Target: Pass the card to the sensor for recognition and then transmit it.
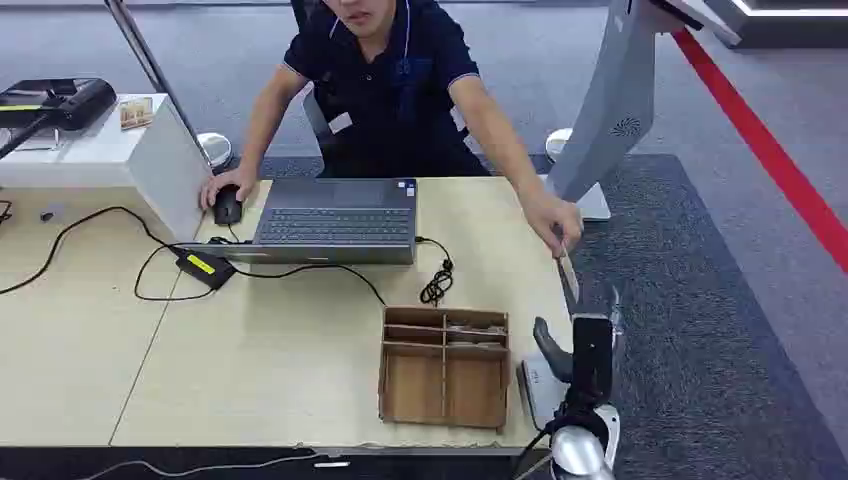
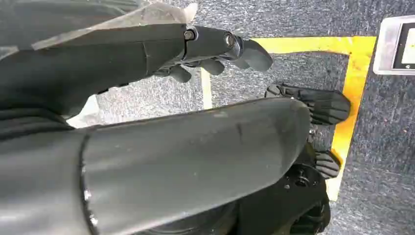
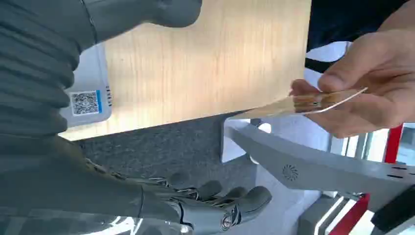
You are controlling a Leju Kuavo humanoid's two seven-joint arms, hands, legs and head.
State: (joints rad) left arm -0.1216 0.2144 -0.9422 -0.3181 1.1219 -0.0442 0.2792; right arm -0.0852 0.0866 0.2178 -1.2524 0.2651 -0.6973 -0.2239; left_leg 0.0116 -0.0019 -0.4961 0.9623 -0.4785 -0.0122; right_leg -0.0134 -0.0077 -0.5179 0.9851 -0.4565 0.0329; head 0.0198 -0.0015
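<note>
The table (image 1: 300,370) is a broad slab of pale wood-grain laminate, and the person seated behind it leans across its right corner so that an arm can reach the robot. A grey laptop (image 1: 335,222) lies open and flat before that person, one hand on a black mouse (image 1: 227,207) beside it, probably to follow the recognition on screen. Near the front edge sits a brown cardboard organizer (image 1: 445,365), boxy, with thin dividers. Just right of it a small white sensor (image 1: 540,388) with a printed code label lies flat at the table's corner, within easy reach of the right arm.

The right hand (image 1: 590,350), dark and jointed, is raised past the table's edge, its fingers (image 3: 230,200) spread apart and holding nothing, apparently ready to receive. The left hand (image 2: 220,49) hangs low over dark carpet, its fingers extended and holding nothing.

The card (image 3: 306,102), thin, stiff and tan with a pale edge, is pinched in the person's hand (image 3: 372,78) just above the robot's open right hand, not yet touching it.
</note>
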